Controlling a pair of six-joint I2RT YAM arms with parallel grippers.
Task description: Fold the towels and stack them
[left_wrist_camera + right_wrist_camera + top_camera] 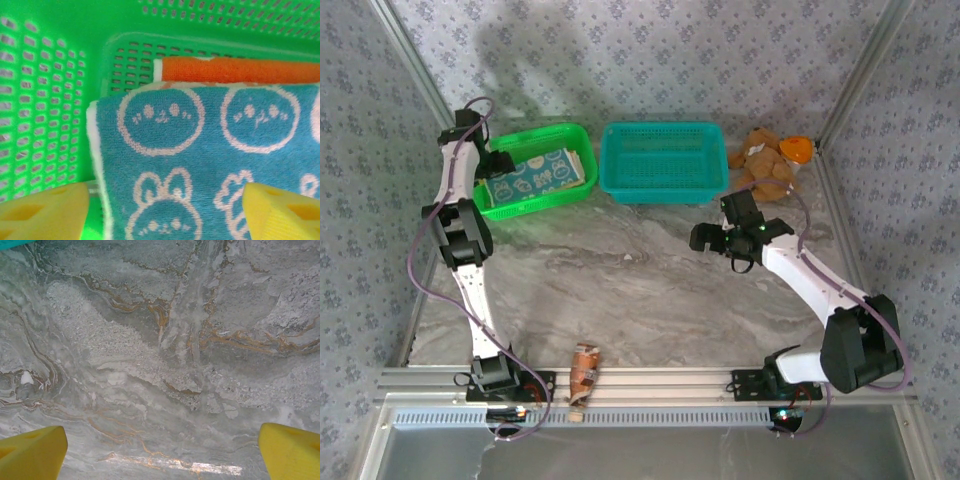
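Teal terry cloth printed with white faces lies uppermost in the green basket point(525, 210) at the far left of the desk point(650, 290). This teal towel point(210, 165) is folded flat. Under it, at its far edge, a folded orange towel point(240, 70) shows as a strip. A thin pale edge point(167, 85) sits between the two and may be the peach towel, though too little of it shows to be sure.

Judging by this, the folding and stacking look all but finished: the towels sit in one pile inside the basket, and none shows on the open desk. What seems left is to draw the arms back, and perhaps to square the pile, since the teal towel sits slightly nearer than the orange one.

Above the pile the left claw point(162, 212) is spread. Its two yellow fingertips point(45, 210) stand apart over the near part of the teal towel, pinching nothing. Whether the tips touch the cloth I cannot tell.

Further right, the right claw point(162, 450) is also spread wide and holds nothing. It hangs over bare marble near the blue-green basket point(660, 190), well apart from the towels.
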